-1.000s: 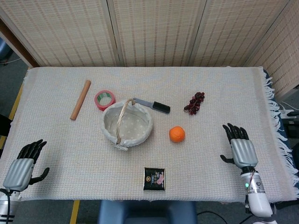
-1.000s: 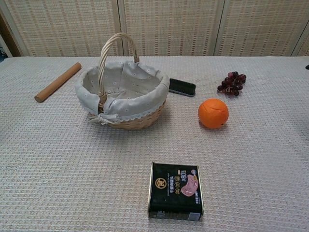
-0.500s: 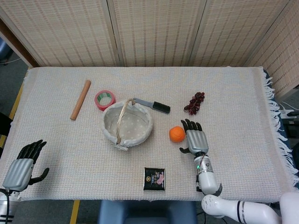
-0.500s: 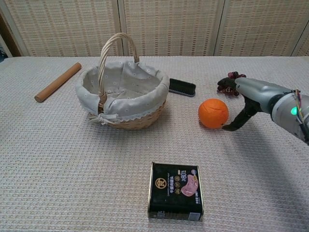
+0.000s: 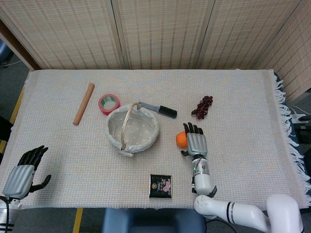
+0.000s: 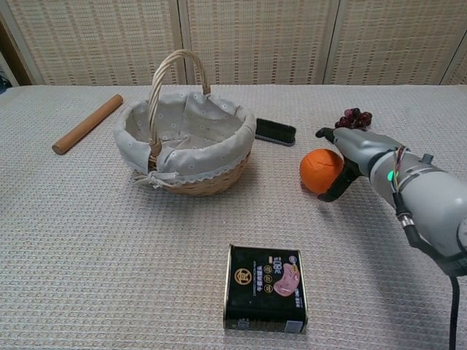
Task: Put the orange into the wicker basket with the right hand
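The orange (image 5: 180,139) (image 6: 318,171) rests on the cloth just right of the wicker basket (image 5: 156,129) (image 6: 211,182), which is lined with white fabric and holds nothing. My right hand (image 5: 196,142) (image 6: 350,154) lies against the orange's right side. Its fingers stretch past the fruit's far side and the thumb curves low on the near side, without a closed grip. In the head view this hand hides part of the orange. My left hand (image 5: 22,174) rests open at the table's near left corner, far from everything.
A dark tin (image 5: 161,186) (image 6: 265,288) lies near the front edge below the orange. Grapes (image 5: 202,107) (image 6: 354,117) and a black-bristled brush (image 5: 158,109) (image 6: 275,131) lie behind it. A red tape roll (image 5: 109,103) and a wooden stick (image 5: 84,103) (image 6: 87,124) sit left of the basket.
My right hand has swept left from the table's right side and now lies against the orange, thumb curling under it. The orange, basket and left hand have stayed put.
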Controlling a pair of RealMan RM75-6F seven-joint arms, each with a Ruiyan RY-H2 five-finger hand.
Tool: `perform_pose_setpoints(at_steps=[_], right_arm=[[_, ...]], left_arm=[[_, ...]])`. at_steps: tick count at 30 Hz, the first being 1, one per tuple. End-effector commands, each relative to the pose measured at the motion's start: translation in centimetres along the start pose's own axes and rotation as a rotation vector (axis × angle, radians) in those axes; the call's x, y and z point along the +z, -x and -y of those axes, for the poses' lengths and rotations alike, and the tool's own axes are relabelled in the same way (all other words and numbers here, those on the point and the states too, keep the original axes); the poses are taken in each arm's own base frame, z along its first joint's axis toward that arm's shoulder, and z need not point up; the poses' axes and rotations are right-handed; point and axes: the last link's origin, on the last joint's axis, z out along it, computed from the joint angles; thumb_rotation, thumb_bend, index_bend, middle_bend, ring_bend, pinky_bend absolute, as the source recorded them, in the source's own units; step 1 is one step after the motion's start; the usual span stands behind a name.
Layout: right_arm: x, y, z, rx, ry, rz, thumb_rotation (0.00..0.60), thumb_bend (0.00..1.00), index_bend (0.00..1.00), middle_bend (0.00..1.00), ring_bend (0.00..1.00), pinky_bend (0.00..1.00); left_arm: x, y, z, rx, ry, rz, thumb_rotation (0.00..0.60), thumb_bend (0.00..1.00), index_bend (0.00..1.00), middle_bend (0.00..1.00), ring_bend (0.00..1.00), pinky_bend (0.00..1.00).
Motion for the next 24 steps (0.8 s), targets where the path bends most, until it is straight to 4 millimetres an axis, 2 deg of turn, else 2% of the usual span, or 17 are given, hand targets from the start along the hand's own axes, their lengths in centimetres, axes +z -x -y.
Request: perform_pose_setpoints(at_steps=[1, 4, 8, 9, 11, 14, 19, 24], right_arm=[[0.6, 1.1, 0.7, 0.013, -0.002, 0.009, 0.6, 0.12, 0.09, 0.08, 0.05, 0.18], [0.9, 1.6, 1.3, 0.025, -0.012, -0.007, 0.6, 0.18, 0.11, 0.18, 0.14, 0.28], [0.9, 1.4, 1.8, 0.045, -0.051, -0.052, 0.6, 0.28, 0.15, 0.46, 0.47, 0.59], [0.8, 1.2, 1.8, 0.054, -0.061, -0.068, 0.6, 0.3, 0.15, 0.52, 0.54, 0.64], [0.6, 0.5, 1.8, 0.076, -0.077, -0.091, 0.6, 0.31, 0.16, 0.58, 0.6, 0.69], [0.0, -1.1, 1.7, 0.12, -0.108, -0.126, 0.6, 0.31, 0.18, 0.62, 0.65, 0.71], [-1.1, -4.1, 1.6, 0.189, -0.153, -0.175, 0.6, 0.31, 0.21, 0.62, 0.65, 0.71], [-2.4, -6.7, 2.7, 0.251, -0.244, -0.213, 0.6, 0.31, 0.24, 0.62, 0.65, 0.71]], left_arm=[[0.0, 0.0, 0.0, -0.001, 0.001, 0.001, 0.6, 0.35, 0.0, 0.0, 0.0, 0.06], [0.0, 0.0, 0.0, -0.002, 0.002, 0.003, 0.6, 0.35, 0.0, 0.0, 0.0, 0.06], [0.0, 0.0, 0.0, -0.008, -0.001, 0.005, 0.6, 0.35, 0.0, 0.0, 0.0, 0.06], [0.0, 0.0, 0.0, -0.009, 0.0, 0.005, 0.6, 0.35, 0.0, 0.0, 0.0, 0.06], [0.0, 0.0, 0.0, -0.01, 0.0, 0.005, 0.6, 0.35, 0.0, 0.0, 0.0, 0.06], [0.0, 0.0, 0.0, -0.01, 0.001, 0.006, 0.6, 0.35, 0.0, 0.0, 0.0, 0.06], [0.0, 0.0, -0.1, -0.007, 0.004, 0.004, 0.6, 0.35, 0.0, 0.0, 0.0, 0.06], [0.0, 0.0, -0.2, -0.003, 0.013, -0.007, 0.6, 0.35, 0.0, 0.0, 0.0, 0.06]])
